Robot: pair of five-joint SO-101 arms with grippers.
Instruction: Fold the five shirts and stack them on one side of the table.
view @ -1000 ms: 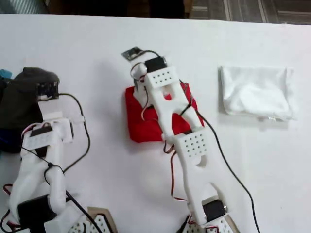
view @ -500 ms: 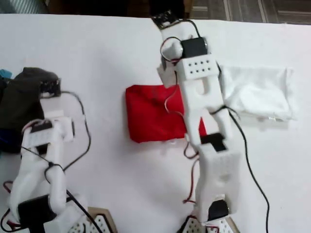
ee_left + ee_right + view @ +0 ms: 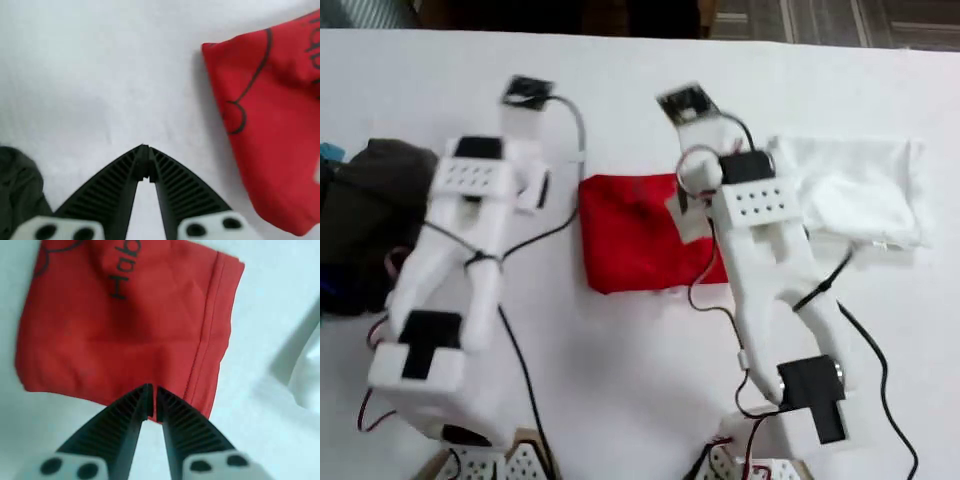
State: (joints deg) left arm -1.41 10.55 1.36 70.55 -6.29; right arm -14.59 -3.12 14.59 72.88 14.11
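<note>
Both claws are pressed together. The left claw (image 3: 145, 172) hovers over the bare white table (image 3: 620, 380), with the folded red shirt (image 3: 630, 245) just to one side of it and a heap of dark shirts (image 3: 360, 220) on the other. The right claw (image 3: 152, 407) hangs at the red shirt's stitched hem, and the folded white shirt (image 3: 850, 190) lies close beyond it. Black lettering and a looping line drawing mark the red shirt.
</note>
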